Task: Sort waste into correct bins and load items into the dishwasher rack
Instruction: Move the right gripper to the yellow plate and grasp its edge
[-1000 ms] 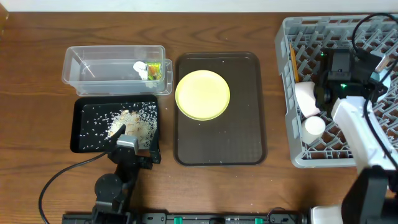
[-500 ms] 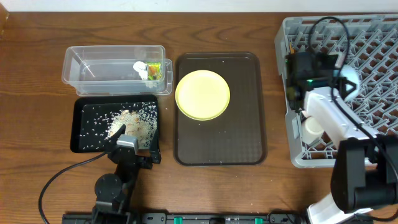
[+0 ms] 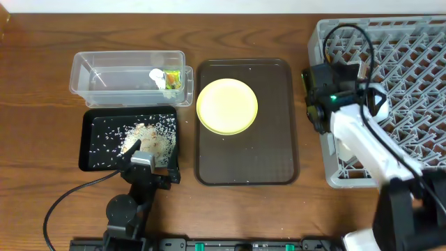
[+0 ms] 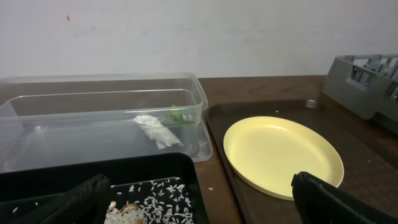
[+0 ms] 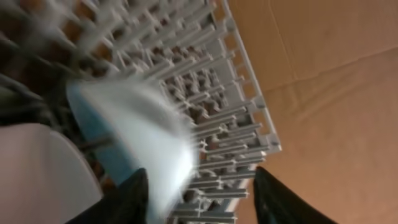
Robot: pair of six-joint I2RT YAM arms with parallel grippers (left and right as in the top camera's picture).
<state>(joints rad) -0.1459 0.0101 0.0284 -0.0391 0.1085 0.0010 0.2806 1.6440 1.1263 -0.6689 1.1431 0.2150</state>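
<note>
My right gripper stands open over the left edge of the grey dishwasher rack, with rack lattice and part of a light blue bowl between its fingers. The light blue bowl rests in the rack beside the left finger, blurred. A white bowl lies next to it. The yellow plate sits on the brown tray. My left gripper hangs open above the black tray, which holds rice scraps. The clear tub holds the green-and-orange wrapper.
The right arm lies across the rack's front left corner and hides part of it. The brown tray fills the middle of the table between the bins and the rack. A white wall backs the table in the left wrist view.
The right arm has swung left from the rack's middle to its left edge, and its jaws have opened. The left arm has stayed still.
</note>
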